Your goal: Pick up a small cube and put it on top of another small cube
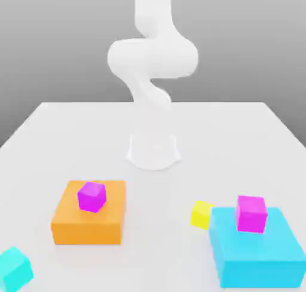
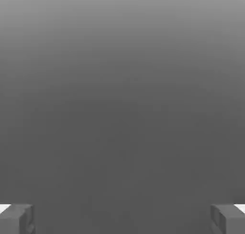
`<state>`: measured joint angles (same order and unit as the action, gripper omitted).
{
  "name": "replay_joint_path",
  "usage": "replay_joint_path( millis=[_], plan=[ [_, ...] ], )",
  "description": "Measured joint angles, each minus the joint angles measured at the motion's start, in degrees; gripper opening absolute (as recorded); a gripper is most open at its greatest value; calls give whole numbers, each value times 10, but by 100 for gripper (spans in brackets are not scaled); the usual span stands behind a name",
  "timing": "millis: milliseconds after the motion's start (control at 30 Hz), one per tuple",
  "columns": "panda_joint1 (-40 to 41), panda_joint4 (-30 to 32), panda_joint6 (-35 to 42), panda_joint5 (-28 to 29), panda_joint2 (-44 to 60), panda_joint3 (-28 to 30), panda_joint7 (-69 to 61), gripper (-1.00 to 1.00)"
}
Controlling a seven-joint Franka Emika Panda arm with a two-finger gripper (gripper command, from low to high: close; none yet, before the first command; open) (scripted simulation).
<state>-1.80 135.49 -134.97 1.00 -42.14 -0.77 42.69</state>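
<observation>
The small yellow cube [image 1: 202, 214] rests on the white table, touching or nearly touching the side of the big cyan block [image 1: 257, 252] that faces the exterior view's left. The white arm [image 1: 152, 58] rises from its base [image 1: 153, 150] at the table's middle and leaves the exterior view at the top. In the hand view my gripper [image 2: 122, 219] is open, its two grey fingertips [image 2: 16, 218] standing far apart with nothing between them, facing a plain grey background.
A magenta small cube [image 1: 251, 213] sits on the cyan block. Another magenta cube [image 1: 91, 196] sits on the big orange block [image 1: 89, 222] at the exterior view's left. A small cyan cube [image 1: 13, 268] lies at the near left corner.
</observation>
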Motion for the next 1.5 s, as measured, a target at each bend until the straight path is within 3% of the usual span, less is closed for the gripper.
replay_joint_path(
  millis=[400,600,1033,1067,1300,1500],
  plan=[
    [-104,209,-182,32,220,-9,-203,0],
    [-175,324,-304,-1,372,-10,-364,0],
    [-201,309,-459,27,564,11,-364,0],
    [-201,309,-466,28,573,12,-364,-100],
    [-201,308,-465,30,572,12,-362,-100],
    [-192,318,-406,24,502,-1,-363,-100]
  ],
)
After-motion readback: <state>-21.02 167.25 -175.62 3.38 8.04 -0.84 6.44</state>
